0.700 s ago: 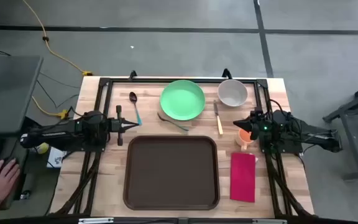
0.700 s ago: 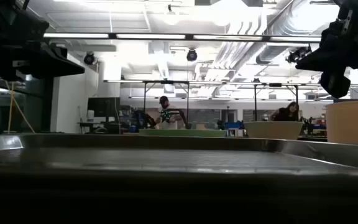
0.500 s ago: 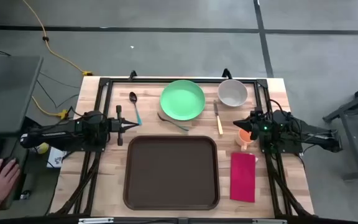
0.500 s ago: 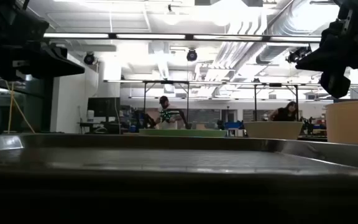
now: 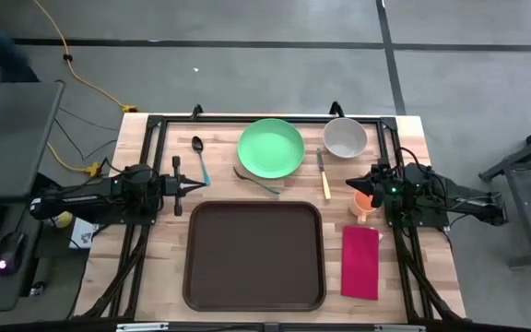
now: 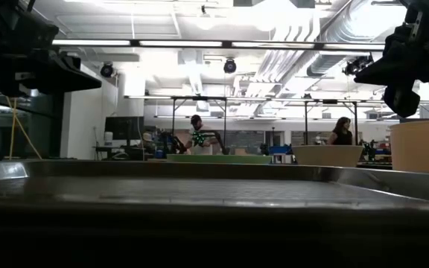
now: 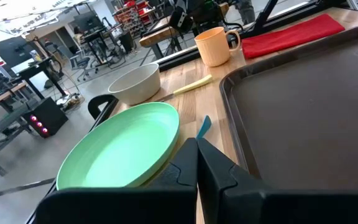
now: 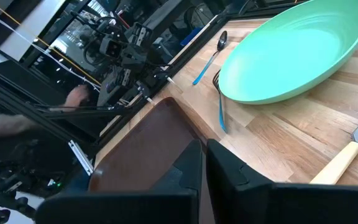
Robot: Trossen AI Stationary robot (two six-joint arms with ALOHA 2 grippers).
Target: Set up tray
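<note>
Tray (image 5: 254, 255), dark brown, rounded corners, raised rim: lies bare at lower centre of the high view on the wooden counter (image 5: 155, 267), with a red napkin (image 5: 360, 263) just to its right. Above it in frame: black spoon (image 5: 198, 153), green plate (image 5: 270, 148), knife (image 5: 324, 175), white bowl (image 5: 345, 137), orange cup (image 5: 363, 204). Left end effector (image 5: 195, 185) clenched, grasping nothing, at left-centre; right end effector (image 5: 361, 189) clenched over the cup at right-centre.

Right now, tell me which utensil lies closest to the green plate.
The fork with the blue handle: its head is just outside the edge of the green plate. The spoon and knife lie clear of it.
</note>
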